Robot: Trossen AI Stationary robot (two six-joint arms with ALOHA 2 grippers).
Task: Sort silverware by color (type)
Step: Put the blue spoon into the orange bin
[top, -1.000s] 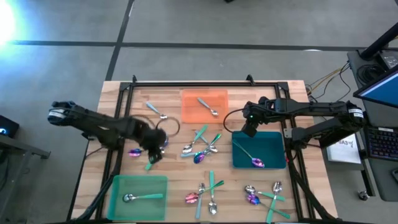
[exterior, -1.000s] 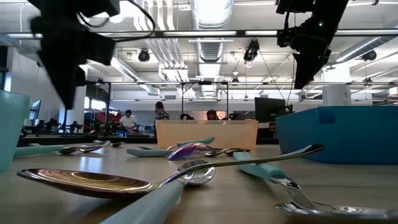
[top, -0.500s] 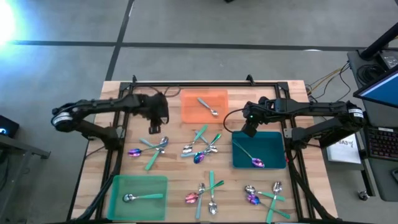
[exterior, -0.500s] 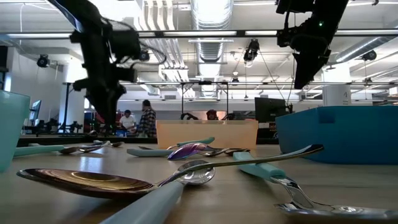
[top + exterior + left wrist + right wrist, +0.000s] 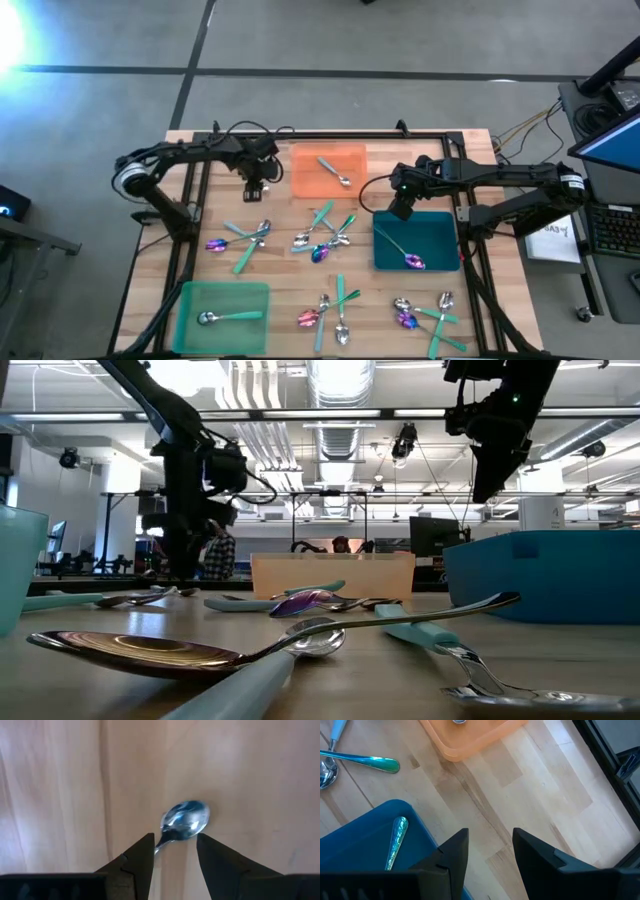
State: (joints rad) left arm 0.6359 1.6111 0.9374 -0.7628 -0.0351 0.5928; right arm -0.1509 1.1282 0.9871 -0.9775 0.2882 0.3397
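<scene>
A plain silver spoon [image 5: 184, 820] lies flat on the wood near the table's far left. My left gripper [image 5: 175, 842] points down over it, open, one finger on each side of the spoon's neck; the handle is hidden under the gripper. In the high view this gripper [image 5: 255, 185] covers the spoon. My right gripper [image 5: 400, 212] hangs open and empty above the far left corner of the blue tray [image 5: 440, 225]. More silverware lies in loose groups at the left [image 5: 240, 240], the middle [image 5: 325, 235] and the near side [image 5: 330, 310].
An orange tray [image 5: 305, 180] at the far middle holds a silver spoon [image 5: 335, 172]. The blue tray holds an iridescent spoon [image 5: 405, 255]. A green tray [image 5: 200, 295] at the near left holds a teal-handled spoon [image 5: 225, 317]. Another group of silverware [image 5: 425, 315] lies near right.
My left gripper has swung from the left group of silverware toward the table's far edge, rolling about its own axis, and has come down over the lone silver spoon. The silverware on the table has kept its place.
</scene>
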